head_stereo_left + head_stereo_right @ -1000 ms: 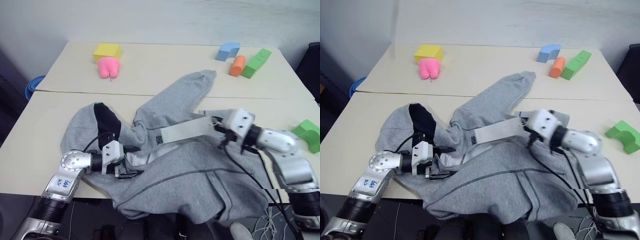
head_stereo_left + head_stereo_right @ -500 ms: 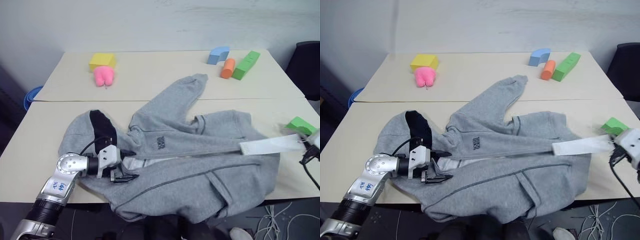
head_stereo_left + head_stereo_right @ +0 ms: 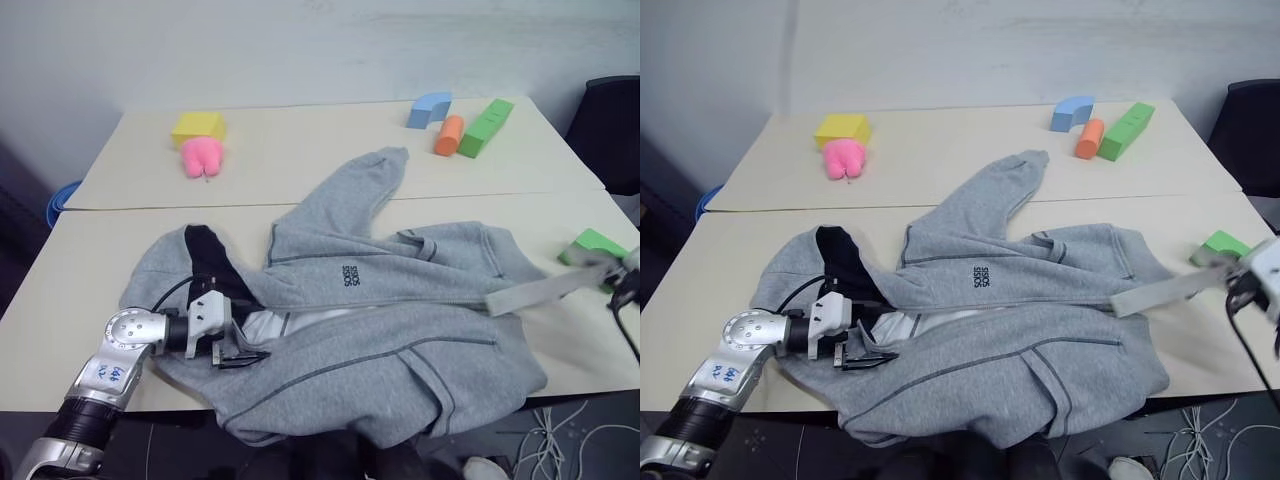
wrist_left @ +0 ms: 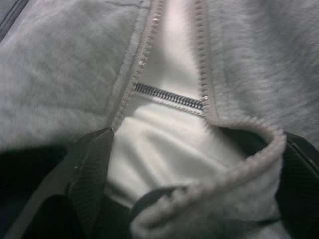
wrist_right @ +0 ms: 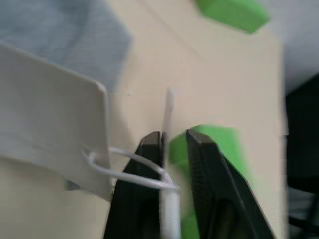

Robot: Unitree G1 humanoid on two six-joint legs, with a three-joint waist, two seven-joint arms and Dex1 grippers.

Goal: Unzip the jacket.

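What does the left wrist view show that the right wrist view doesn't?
Left wrist view alone: the jacket's open zipper teeth with pale lining between the parted edges, framed by the left hand's wide-apart fingers. Right wrist view alone: a white paper tag on a thin loop at the right hand, tabletop and green blocks. Both show grey fleece.

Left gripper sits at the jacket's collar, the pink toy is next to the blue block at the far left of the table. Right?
Not quite. The pink toy lies next to a yellow block, as the left eye view shows; the blue block is at the far right with the orange and green ones. The left gripper is at the collar of the jacket, as you say.
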